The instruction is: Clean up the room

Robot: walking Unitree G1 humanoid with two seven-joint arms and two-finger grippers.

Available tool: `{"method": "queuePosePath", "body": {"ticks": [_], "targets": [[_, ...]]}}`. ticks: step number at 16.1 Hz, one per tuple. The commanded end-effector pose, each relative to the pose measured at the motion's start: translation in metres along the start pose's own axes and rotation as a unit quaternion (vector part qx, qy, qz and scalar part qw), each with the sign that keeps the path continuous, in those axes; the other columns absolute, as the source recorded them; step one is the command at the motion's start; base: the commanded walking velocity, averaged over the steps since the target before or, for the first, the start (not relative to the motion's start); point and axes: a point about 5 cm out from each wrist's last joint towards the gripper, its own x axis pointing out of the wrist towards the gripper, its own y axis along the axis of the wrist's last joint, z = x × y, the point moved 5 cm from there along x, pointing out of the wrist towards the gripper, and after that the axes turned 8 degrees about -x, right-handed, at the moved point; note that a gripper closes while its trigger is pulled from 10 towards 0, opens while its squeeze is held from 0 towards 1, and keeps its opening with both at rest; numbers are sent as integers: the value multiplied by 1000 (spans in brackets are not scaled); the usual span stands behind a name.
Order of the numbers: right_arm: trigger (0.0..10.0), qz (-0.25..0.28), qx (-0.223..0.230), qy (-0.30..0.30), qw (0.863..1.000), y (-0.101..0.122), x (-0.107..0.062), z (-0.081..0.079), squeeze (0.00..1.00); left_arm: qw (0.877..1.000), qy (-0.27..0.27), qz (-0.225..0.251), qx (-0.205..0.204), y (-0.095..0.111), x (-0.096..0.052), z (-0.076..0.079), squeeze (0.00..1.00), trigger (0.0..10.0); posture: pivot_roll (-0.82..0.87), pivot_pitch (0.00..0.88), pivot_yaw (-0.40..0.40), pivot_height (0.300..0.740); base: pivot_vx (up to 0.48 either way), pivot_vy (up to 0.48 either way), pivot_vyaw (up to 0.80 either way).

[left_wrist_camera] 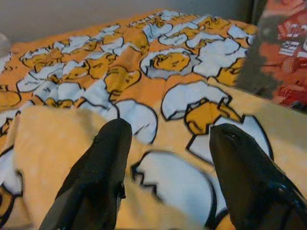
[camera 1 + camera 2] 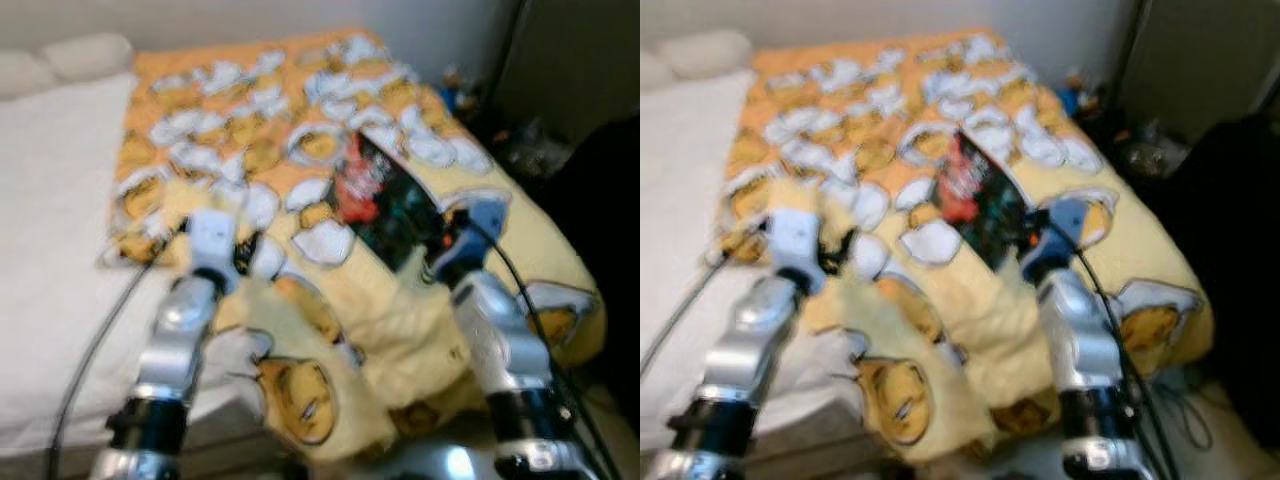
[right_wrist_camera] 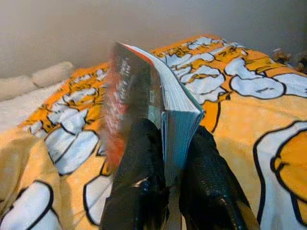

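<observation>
The right claw (image 3: 168, 191) pinches the book (image 3: 144, 100) by its lower edge, pages between both fingers, cover lifted off the egg-print blanket (image 2: 250, 130). The left claw (image 1: 168, 172) hovers spread over the blanket, just beside the book and holding nothing. Beyond both, the bed's white sheet (image 2: 50, 200) and pillow (image 2: 85, 55). The pick-up looks secured; next comes carrying the book off the bed without letting it slip.

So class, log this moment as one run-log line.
right gripper: shut on book | left gripper: open over blanket | bed
</observation>
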Motion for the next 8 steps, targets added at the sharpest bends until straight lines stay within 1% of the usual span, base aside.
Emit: {"method": "queuePosePath", "body": {"ticks": [1,4,7,8], "targets": [[10000,26,-8,0,1000,15,3,-3,0,1000,14,4,10,5,0,-11,0,10000,-18,0,54,740,0,428,0],[10000,28,0,-12,1000,15,4,0,0,1000,12,9,9,7,1,-9,0,10000,-16,0,54,740,0,428,0],[10000,31,-7,-19,999,17,5,2,0,1000,13,10,10,8,2,-10,0,10000,-16,0,55,740,0,426,0],[10000,41,-24,-26,999,23,6,3,0,1000,14,13,9,9,2,-10,0,10000,-17,0,57,740,0,428,0]]}}
